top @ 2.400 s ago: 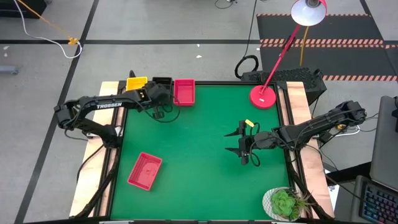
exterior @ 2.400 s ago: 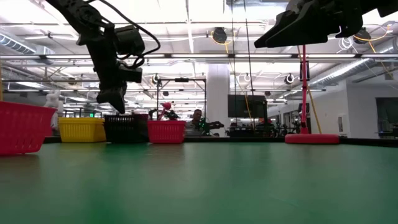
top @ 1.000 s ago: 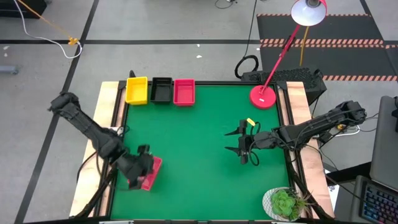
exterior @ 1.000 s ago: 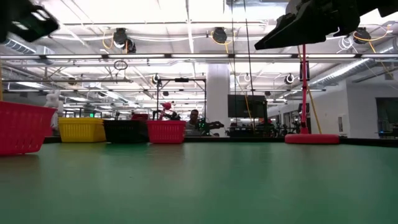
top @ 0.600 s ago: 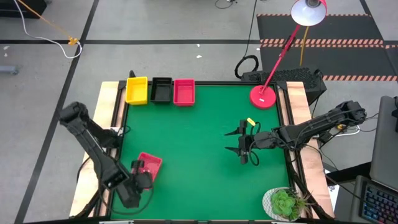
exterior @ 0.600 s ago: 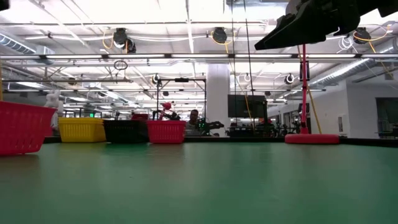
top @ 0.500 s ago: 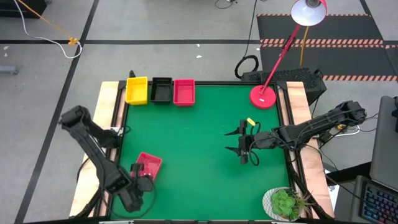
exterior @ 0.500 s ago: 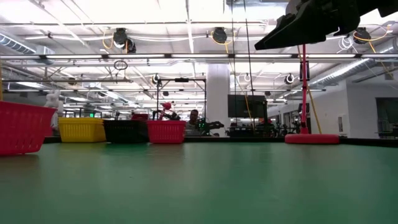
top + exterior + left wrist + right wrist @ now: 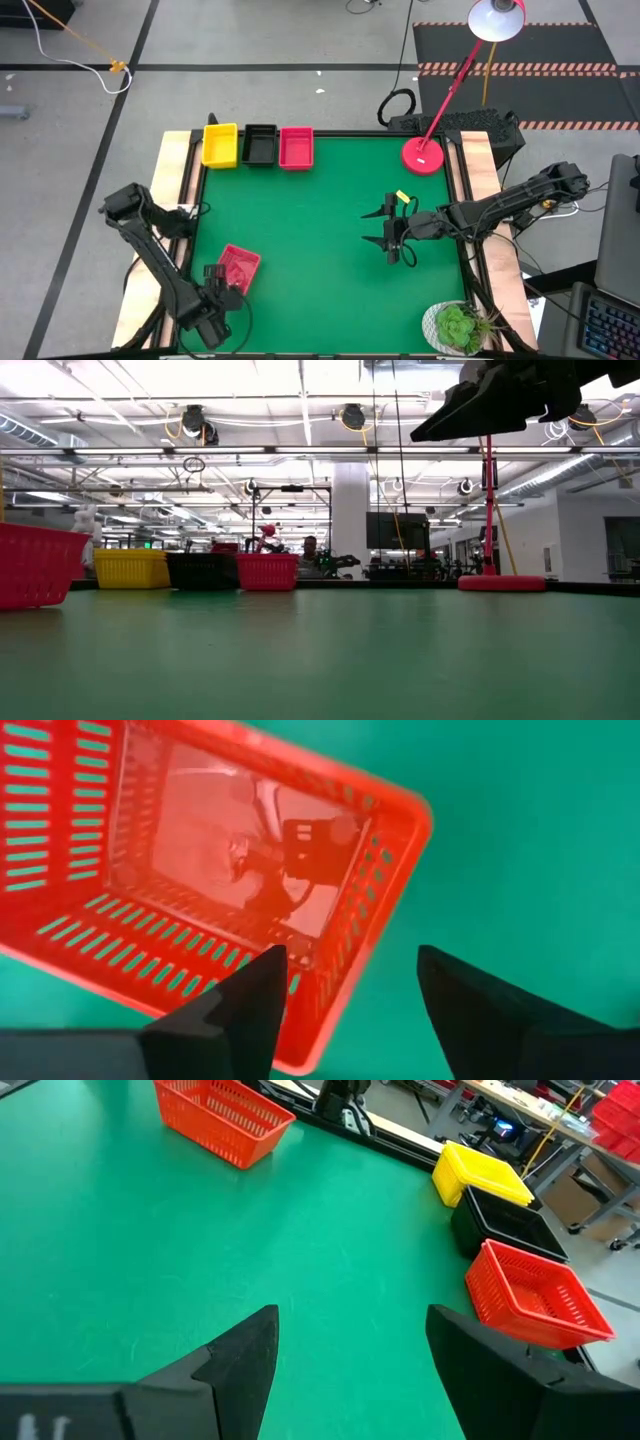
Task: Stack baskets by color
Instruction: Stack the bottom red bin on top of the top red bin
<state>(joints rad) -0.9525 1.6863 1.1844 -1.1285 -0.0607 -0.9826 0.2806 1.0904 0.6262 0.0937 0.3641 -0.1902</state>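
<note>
Three plastic mesh basket stacks, yellow (image 9: pixel 220 145), black (image 9: pixel 260 144) and pink-red (image 9: pixel 295 146), are sitting upper left; one loose pink-red basket (image 9: pixel 237 270) is waiting lower left beneath the left gripper (image 9: pixel 345 990), fingers spread. Right gripper (image 9: pixel 391 242) is idling, spread, centre-right.

A robotics lab: a green-topped work table (image 9: pixel 330 200) in an open hall with ceiling strip lights (image 9: pixel 300 380), metal racks (image 9: pixel 290 510) and taped concrete floor (image 9: pixel 250 40).

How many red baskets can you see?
2. One red basket sits in the back row beside the black basket; the other lies alone near the front-left. More may be nested inside, hidden.
</note>
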